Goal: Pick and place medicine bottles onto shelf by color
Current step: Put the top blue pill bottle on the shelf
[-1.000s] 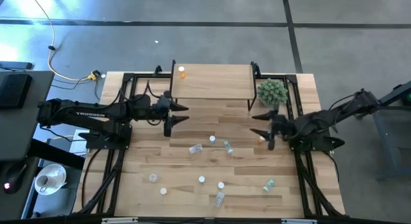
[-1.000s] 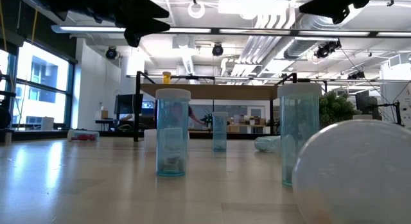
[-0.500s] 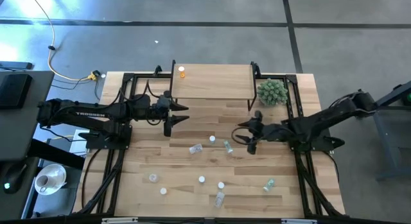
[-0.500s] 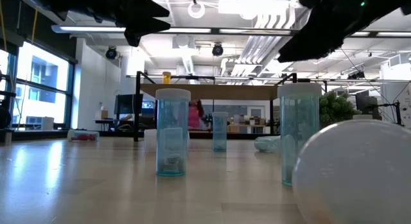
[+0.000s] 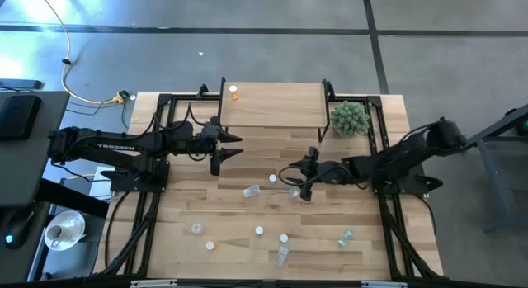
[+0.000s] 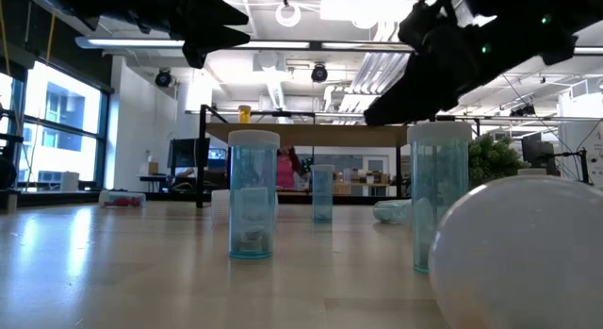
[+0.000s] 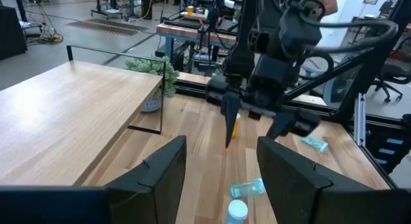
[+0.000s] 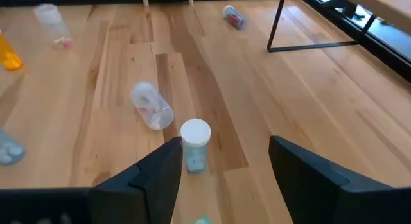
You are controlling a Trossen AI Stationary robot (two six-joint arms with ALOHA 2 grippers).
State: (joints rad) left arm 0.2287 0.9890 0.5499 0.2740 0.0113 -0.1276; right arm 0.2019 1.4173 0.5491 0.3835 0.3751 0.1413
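Above the tabletop's (image 5: 190, 197) middle, right claw (image 5: 302, 182) hangs released over the scattered medicine bottles (image 5: 272, 180).

Nearest is an upright white-capped bottle (image 8: 195, 146), at 6 o'clock from the shelf (image 5: 272, 106); one orange bottle (image 5: 233, 93) already stands at the shelf's 10 o'clock corner. These look light, stiff, slick plastic, likely to tip or skid; pinch the body just under the cap. Left claw (image 5: 233, 146) waits released at the shelf's 7 o'clock.

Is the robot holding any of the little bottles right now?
No. The right gripper is open above the lying bottles, nothing between its fingers. The left gripper waits open and empty near the shelf.
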